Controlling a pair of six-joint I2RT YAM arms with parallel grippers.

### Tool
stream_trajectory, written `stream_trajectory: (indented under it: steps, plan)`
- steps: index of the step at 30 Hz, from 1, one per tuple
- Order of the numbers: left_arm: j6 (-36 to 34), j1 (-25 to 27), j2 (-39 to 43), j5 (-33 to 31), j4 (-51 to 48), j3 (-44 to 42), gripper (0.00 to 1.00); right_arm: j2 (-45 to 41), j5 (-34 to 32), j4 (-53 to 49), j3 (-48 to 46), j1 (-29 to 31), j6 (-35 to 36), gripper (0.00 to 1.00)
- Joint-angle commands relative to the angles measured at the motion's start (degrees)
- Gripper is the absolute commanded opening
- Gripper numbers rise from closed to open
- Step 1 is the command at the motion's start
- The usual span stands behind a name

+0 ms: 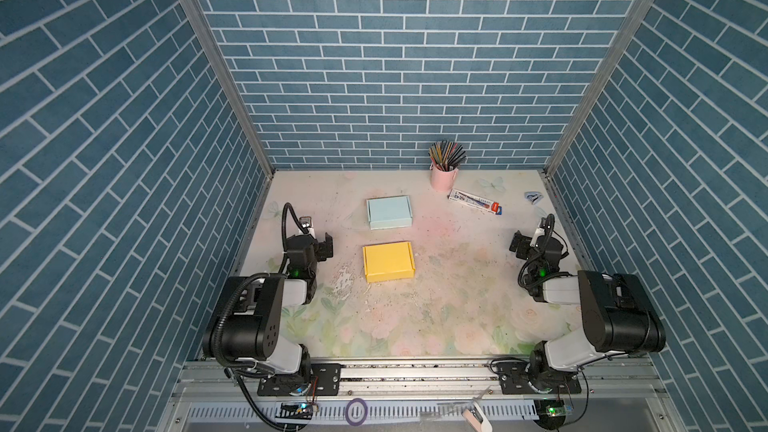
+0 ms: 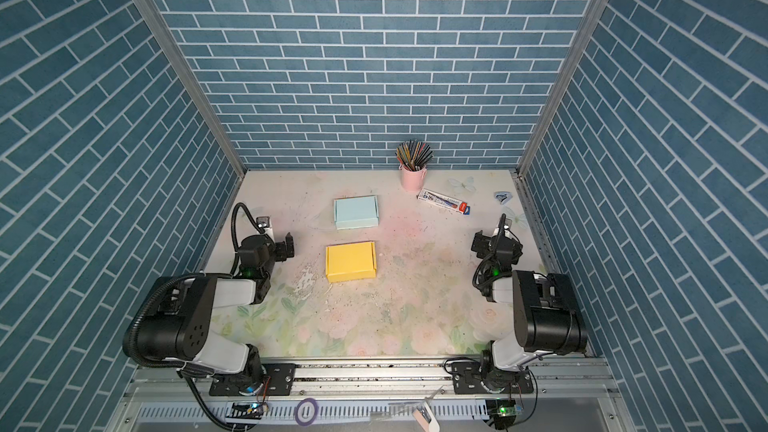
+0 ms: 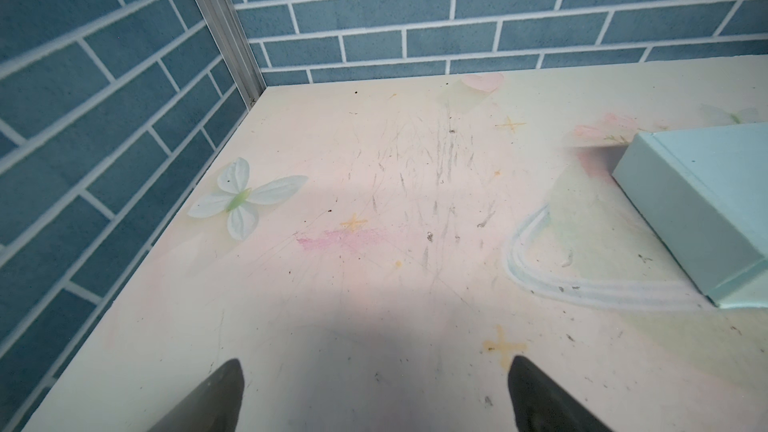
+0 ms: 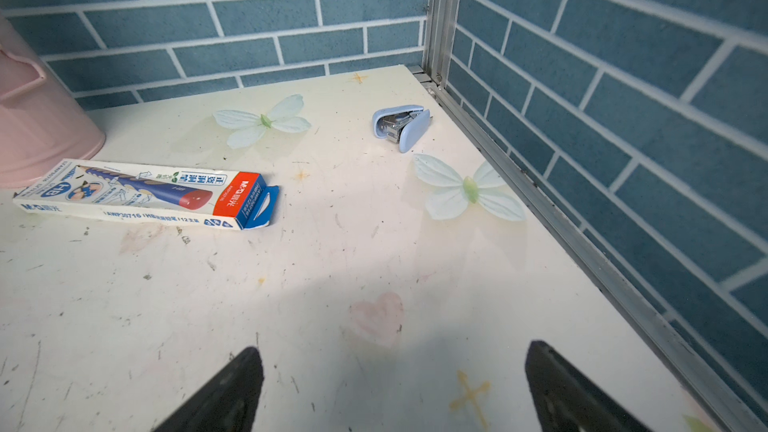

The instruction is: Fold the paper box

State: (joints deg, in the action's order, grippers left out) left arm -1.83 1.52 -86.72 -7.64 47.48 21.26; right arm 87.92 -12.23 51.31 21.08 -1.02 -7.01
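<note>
Seemingly you were finished: yellow box [image 1: 388,261] and blue box [image 1: 389,211] sat closed on the counter [image 1: 457,305]; your left gripper [image 3: 374,371] and right gripper [image 4: 395,351] stood spread, empty.

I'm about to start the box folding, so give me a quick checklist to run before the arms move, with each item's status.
1. Left gripper open, empty: ok.
2. Right gripper open, empty: ok.
3. Yellow box clear of both grippers: ok.
4. Light blue box apart from the yellow one: ok.
5. Pencil cup, pencil carton, stapler away from both boxes: ok.
6. Which box still needs folding: cannot tell; both look closed.
</note>
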Motion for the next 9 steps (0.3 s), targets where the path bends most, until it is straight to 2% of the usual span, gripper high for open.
stream_trajectory:
  steps: [1, 9]
  plan:
    - [-0.77, 0.33, -0.22, 0.16, 1.29, 0.82, 0.99, 0.31, -0.95, 0.07, 0.45, 0.19, 1.80, 0.99]
    - [-1.60, 0.94, -0.65, 0.73, 0.30, 1.62, 0.99, 0.17, -0.96, 0.28, 0.27, 0.15, 1.89, 0.99]
